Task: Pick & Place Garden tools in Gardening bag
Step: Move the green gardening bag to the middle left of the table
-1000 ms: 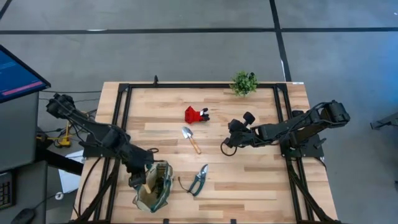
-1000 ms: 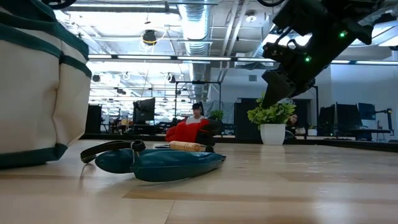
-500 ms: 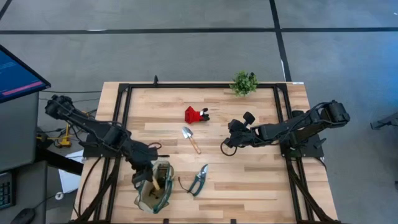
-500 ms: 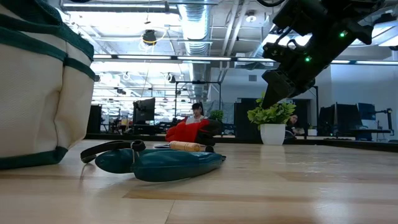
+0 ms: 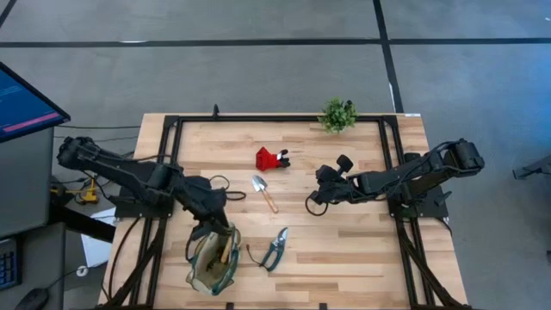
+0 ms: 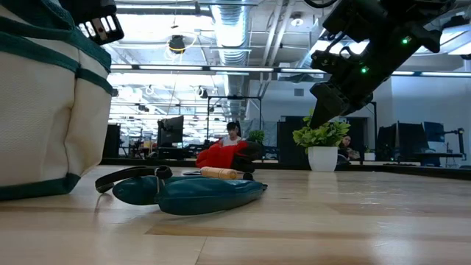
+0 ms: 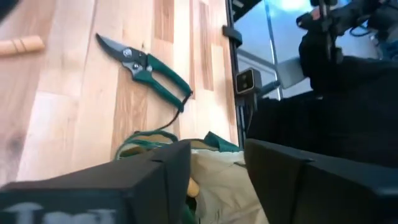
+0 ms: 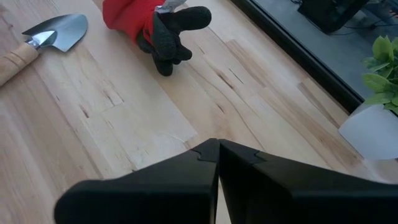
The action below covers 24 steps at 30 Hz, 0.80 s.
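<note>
The tan gardening bag (image 5: pixel 213 269) with green trim stands near the table's front edge, a wooden-handled trowel (image 5: pixel 225 254) sticking up inside it. My left gripper (image 5: pixel 217 231) hovers open just above the bag's far rim (image 7: pixel 224 186), holding nothing. Green-handled pruning shears (image 5: pixel 275 248) lie flat to the right of the bag. A second trowel (image 5: pixel 264 193) and the red-and-black tool (image 5: pixel 271 159) lie at mid-table. My right gripper (image 5: pixel 320 182) hangs shut above the table, right of that trowel, pointing toward the red tool (image 8: pixel 134 15).
A small potted plant (image 5: pixel 337 114) stands at the far edge. A black frame (image 5: pixel 172 129) runs around the tabletop. Bare wood lies between the shears and my right arm. In the low view a person sits far off in the room beyond the table.
My left gripper has drawn back from inside the bag's mouth, rising and going toward the table's far edge and right while rolling. The wooden-handled trowel has stayed in the bag. In the low view the gripper now shows above the bag's rim.
</note>
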Each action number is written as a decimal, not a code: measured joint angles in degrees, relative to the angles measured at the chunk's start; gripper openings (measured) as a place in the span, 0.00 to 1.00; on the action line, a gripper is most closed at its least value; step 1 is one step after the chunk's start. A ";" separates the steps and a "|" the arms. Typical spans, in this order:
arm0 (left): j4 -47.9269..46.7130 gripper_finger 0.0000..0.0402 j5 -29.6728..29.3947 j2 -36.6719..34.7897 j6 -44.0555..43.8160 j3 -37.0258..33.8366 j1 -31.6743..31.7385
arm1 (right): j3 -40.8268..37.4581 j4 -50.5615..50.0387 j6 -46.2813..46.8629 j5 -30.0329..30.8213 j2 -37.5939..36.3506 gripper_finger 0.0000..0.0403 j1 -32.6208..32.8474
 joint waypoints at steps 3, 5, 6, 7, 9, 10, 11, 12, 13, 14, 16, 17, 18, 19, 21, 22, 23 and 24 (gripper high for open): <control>-0.01 0.25 -3.52 -1.96 2.95 0.00 -0.37 | 0.00 0.00 -0.02 -0.05 0.00 0.00 0.57; -0.05 0.18 -7.75 -3.56 5.97 0.00 -1.13 | 0.00 -0.01 -0.02 -0.06 0.00 0.00 1.25; -0.10 0.14 -10.26 -4.43 7.55 0.00 -1.66 | 0.00 -0.01 -0.02 -0.07 0.00 0.00 1.62; -0.09 0.10 -13.07 -5.43 8.96 0.00 -2.25 | 0.00 0.01 -0.02 -0.09 0.00 0.00 1.96; 0.00 0.03 -18.92 -7.30 11.57 0.02 -4.08 | 0.00 0.03 -0.02 -0.22 0.00 0.00 2.66; -0.17 0.02 -21.87 -8.25 12.32 0.02 -5.26 | 0.00 0.12 -0.03 -0.60 0.00 0.00 2.96; -0.34 0.02 -24.26 -9.28 13.07 0.02 -6.51 | 0.00 0.26 -0.04 -1.68 0.00 0.00 3.20; -0.24 0.01 -26.21 -10.28 13.62 0.02 -7.76 | 0.00 0.53 -0.04 -3.13 0.00 0.00 3.40; -0.34 0.01 -28.01 -11.02 13.86 0.04 -9.09 | 0.00 0.89 -0.07 -4.79 0.00 0.00 3.55; -0.76 0.01 -29.84 -11.69 13.83 0.04 -10.41 | 0.00 1.49 -0.07 -6.35 0.00 0.00 3.71; -1.34 0.00 -33.83 -12.67 13.51 -0.20 -13.31 | 0.02 2.62 -0.39 -8.28 0.00 0.00 4.11; -1.22 0.00 -36.00 -13.16 13.22 -0.55 -14.69 | 0.02 3.28 -1.11 -8.86 0.00 0.00 4.25; -1.27 0.00 -38.08 -13.56 12.59 -1.09 -16.07 | 0.02 4.11 -1.49 -9.07 0.00 0.00 4.61; -1.28 0.00 -40.18 -13.88 11.72 -1.75 -17.24 | 0.02 5.15 -1.91 -9.29 0.00 0.00 4.96; -1.38 0.00 -43.75 -14.37 9.96 -3.40 -19.42 | 0.02 7.47 -3.68 -10.98 0.00 0.00 5.81; -1.52 0.00 -44.85 -14.72 8.83 -4.41 -20.34 | 0.02 9.09 -4.79 -12.11 0.00 0.00 6.27; -1.64 0.00 -45.27 -14.85 7.59 -5.26 -21.28 | 0.02 10.75 -5.91 -13.13 0.00 0.00 6.76; -1.35 0.00 -45.27 -15.06 6.47 -6.15 -21.95 | 0.02 12.30 -7.04 -13.94 0.00 0.00 7.30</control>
